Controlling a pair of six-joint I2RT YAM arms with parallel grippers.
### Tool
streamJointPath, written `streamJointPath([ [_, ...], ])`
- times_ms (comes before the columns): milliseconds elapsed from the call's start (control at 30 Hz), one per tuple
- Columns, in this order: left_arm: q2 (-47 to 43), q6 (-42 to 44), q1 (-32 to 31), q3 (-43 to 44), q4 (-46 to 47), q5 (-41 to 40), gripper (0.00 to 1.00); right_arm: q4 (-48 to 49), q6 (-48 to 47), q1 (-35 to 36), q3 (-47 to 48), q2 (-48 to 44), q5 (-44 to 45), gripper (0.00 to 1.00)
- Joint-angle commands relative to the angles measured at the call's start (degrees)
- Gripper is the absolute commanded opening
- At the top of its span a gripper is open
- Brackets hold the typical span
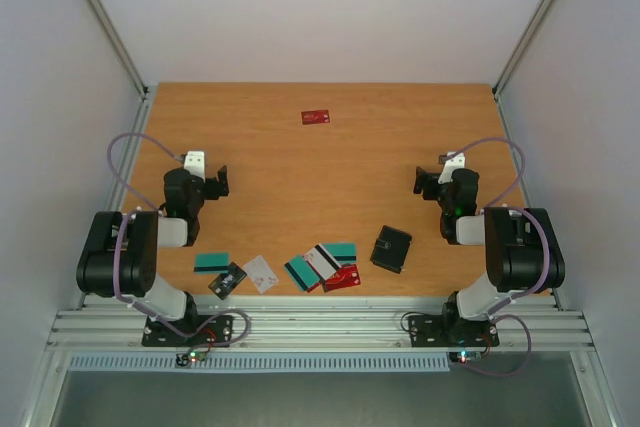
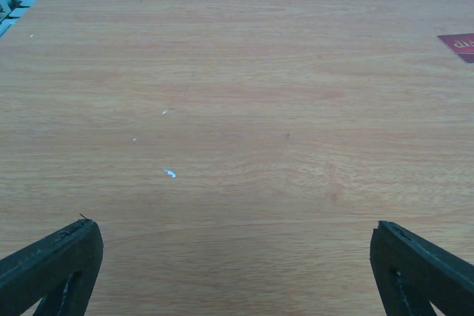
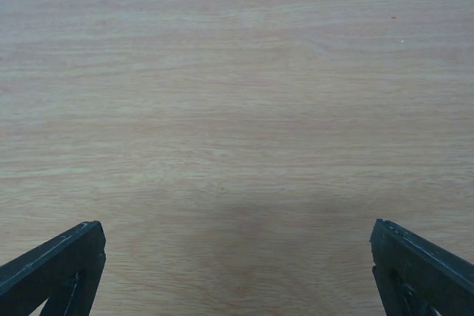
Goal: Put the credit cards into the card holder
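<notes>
We have stowed nothing yet: thin plastic credit cards (image 1: 322,265) lie loose near the black folding card holder (image 1: 391,248), left gripper (image 1: 218,182) and right gripper (image 1: 421,183) both spread empty

Left arm (image 1: 150,247), right arm (image 1: 510,247) folded back near bases; both jaws wide apart, empty.

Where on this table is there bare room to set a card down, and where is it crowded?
Bare: the middle of the table, between the left gripper and right gripper, from the lone red card to the near row. Also both far corners. Crowded: the near edge, where overlapping credit cards lie beside the card holder.
</notes>
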Motion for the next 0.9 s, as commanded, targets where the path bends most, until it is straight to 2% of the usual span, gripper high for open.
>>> streamJointPath([
  [0,0.3,-0.3,-0.2,1.3,4.4,0.2,0.99,2.6,0.7,-0.3,0.8,0.2,-0.2,0.98],
  [367,-0.5,-0.2,-0.2,1.3,4.3,0.0,0.99,3.1,0.7,-0.2,0.6,0.1,0.1,0.98],
  [433,-2.7,-0.5,-0.2,2.0,1.1,-1.1,0.99,2.1,1.0,-0.2,0.3,-1.8,1.0,0.98],
  [600,-13.3,-0.5,-0.3,4.9,-11.9,-3.5,0.99,-10.2,2.3,0.5,3.2,-11.4,7.7,0.99],
  [667,-17.8,-2.3,-0.4,7.0,-20.0,-5.3,0.99,-14.7,3.6,1.1,4.5,-15.6,11.3,0.99],
  [767,-24.0,-5.3,-0.5,11.8,-34.1,-7.0,0.99,-30.6,9.1,1.3,9.8,-21.7,14.3,0.99],
  [867,-29.9,-6.6,-0.6,14.8,-43.9,-6.5,0.99,-46.6,15.2,1.5,16.0,-25.6,14.1,0.99],
])
